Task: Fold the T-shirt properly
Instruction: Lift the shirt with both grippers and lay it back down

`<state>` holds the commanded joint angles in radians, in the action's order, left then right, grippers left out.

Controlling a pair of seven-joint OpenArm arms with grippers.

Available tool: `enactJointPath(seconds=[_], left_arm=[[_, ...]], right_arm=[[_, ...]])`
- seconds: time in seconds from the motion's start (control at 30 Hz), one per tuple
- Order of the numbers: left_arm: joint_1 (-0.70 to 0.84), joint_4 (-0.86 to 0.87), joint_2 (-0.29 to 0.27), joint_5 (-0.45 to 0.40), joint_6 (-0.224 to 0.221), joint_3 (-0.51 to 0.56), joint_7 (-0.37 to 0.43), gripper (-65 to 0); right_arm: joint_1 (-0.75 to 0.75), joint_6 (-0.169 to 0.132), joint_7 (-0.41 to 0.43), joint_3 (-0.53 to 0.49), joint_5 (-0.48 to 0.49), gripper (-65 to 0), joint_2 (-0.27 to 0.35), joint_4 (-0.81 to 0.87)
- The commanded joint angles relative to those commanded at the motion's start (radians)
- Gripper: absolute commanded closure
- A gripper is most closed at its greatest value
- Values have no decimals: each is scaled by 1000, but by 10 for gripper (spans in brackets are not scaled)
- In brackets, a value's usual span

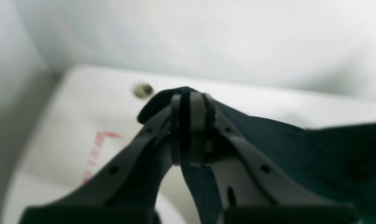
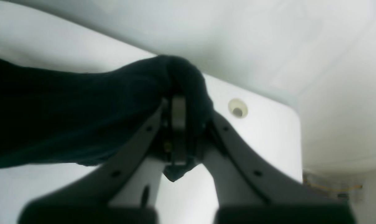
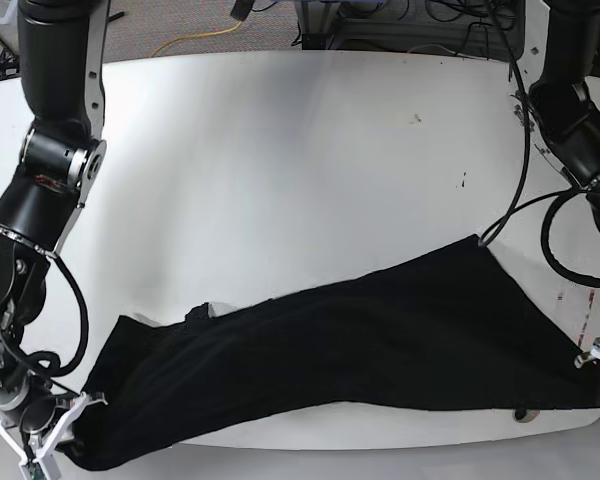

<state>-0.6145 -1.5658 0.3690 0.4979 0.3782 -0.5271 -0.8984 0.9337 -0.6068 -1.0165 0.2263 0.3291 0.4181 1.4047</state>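
White table (image 3: 280,150) carries the black T-shirt (image 3: 350,345), dark cables (image 3: 470,12) beyond.

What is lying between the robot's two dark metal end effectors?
A black fabric T-shirt stretches between the left end effector and the right one. The base view shows it, with the smooth white table around it.

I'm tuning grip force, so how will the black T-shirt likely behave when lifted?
The T-shirt will probably be floppy: it drapes over each gripper in the wrist views. It likely won't hold a shape by itself, as cloth bends loosely around the right gripper. It seems unlikely to break, being soft fabric, though loose parts may drag on the table.
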Motion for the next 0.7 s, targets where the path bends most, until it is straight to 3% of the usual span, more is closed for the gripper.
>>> enactJointPath(seconds=[0.37, 0.5, 0.7], left_arm=[[-161, 14, 123, 0, 0, 8, 0, -15], [-164, 44, 124, 0, 0, 6, 0, -15], [-100, 37, 124, 2, 2, -15, 0, -15]], right_arm=[[180, -5, -2, -86, 2, 0, 26, 6], [133, -5, -2, -80, 6, 0, 28, 8], [-38, -5, -2, 28, 11, 0, 21, 69]])
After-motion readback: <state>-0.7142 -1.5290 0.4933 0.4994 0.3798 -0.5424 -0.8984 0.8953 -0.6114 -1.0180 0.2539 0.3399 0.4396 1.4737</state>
